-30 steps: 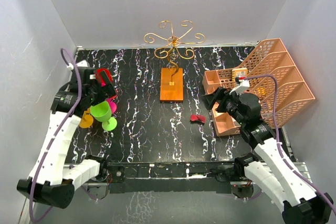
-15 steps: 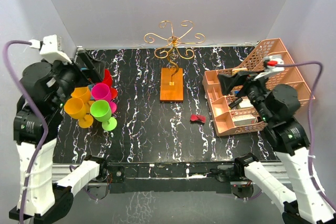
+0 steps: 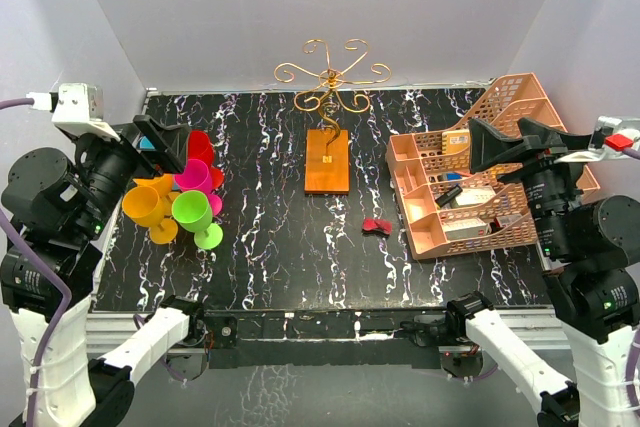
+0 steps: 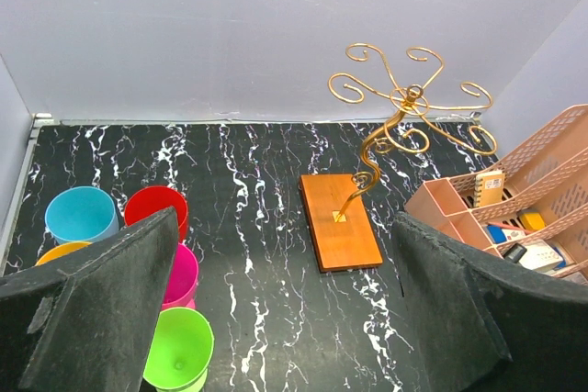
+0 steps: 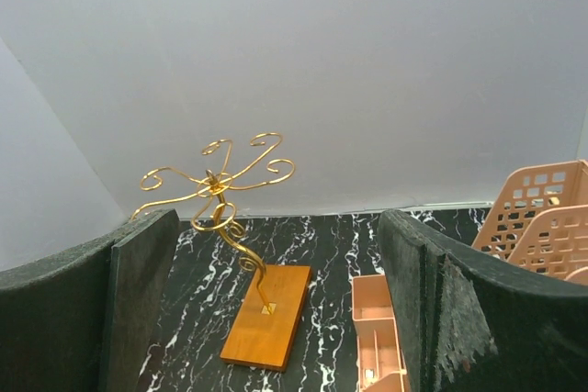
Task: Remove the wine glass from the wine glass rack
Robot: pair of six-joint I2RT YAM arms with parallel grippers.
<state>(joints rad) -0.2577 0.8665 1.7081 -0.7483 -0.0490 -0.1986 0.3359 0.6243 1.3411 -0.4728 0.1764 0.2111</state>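
We hold both grippers high, fingers spread wide with nothing between them: the left gripper (image 3: pixel 160 137) at the table's left side, the right gripper (image 3: pixel 515 142) above the peach organiser (image 3: pixel 520 172). The wine glass rack (image 3: pixel 327 162) stands upright mid-table toward the back wall, its wooden base running near-to-far. It lies ahead and inward of both grippers, about equally far from each. Its gold scrolls carry no glass in any view. The only wine glasses (image 3: pixel 192 212), coloured ones, cluster just beneath our left gripper, so we judge the removal done.
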